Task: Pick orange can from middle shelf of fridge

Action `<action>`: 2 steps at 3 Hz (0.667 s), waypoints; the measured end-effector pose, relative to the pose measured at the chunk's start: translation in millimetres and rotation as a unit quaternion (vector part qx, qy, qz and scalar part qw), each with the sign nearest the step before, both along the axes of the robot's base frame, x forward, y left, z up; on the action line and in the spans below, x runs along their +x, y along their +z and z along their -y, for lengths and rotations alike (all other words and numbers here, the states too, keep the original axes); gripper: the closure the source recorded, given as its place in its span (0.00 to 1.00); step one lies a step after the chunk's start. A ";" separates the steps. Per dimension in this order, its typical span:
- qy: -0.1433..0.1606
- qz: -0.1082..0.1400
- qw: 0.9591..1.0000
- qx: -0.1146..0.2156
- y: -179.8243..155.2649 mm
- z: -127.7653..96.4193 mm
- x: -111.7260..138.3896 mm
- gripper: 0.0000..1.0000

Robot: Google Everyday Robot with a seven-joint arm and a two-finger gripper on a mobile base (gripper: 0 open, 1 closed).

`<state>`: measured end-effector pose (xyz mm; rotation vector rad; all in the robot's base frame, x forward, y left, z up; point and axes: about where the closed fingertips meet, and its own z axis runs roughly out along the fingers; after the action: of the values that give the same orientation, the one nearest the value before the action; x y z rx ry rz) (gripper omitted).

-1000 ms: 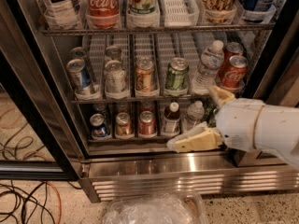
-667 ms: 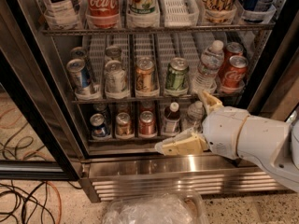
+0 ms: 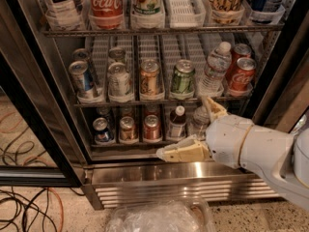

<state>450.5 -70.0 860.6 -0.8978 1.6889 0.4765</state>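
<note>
The orange can (image 3: 149,78) stands upright in the centre lane of the middle shelf (image 3: 145,102) of the open fridge (image 3: 183,180). It has a coppery body and a silver top. My gripper (image 3: 182,126) is open and empty, below and to the right of the can, in front of the lower shelf. One cream finger (image 3: 181,152) points left and the other (image 3: 213,108) points up toward the middle shelf's front edge. Neither touches the can.
On the middle shelf a silver can (image 3: 119,79) and a blue can (image 3: 82,79) stand left of the orange can; a green can (image 3: 182,76), a water bottle (image 3: 214,69) and red Coca-Cola cans (image 3: 241,73) stand right. Cables (image 3: 24,202) lie on the floor. A clear plastic tub (image 3: 159,217) sits below.
My arm and gripper have moved left across the fridge front, with the fingers still spread. The cans have not moved.
</note>
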 end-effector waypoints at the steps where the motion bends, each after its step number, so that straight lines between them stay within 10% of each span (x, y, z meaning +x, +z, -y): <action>1: -0.009 0.014 0.999 0.038 -12.7 -7.7 -0.9 0.00; 2: -0.016 0.039 0.996 0.073 -32.4 -21.4 -2.4 0.00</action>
<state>448.2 -48.6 828.3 -0.7722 1.5741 0.5289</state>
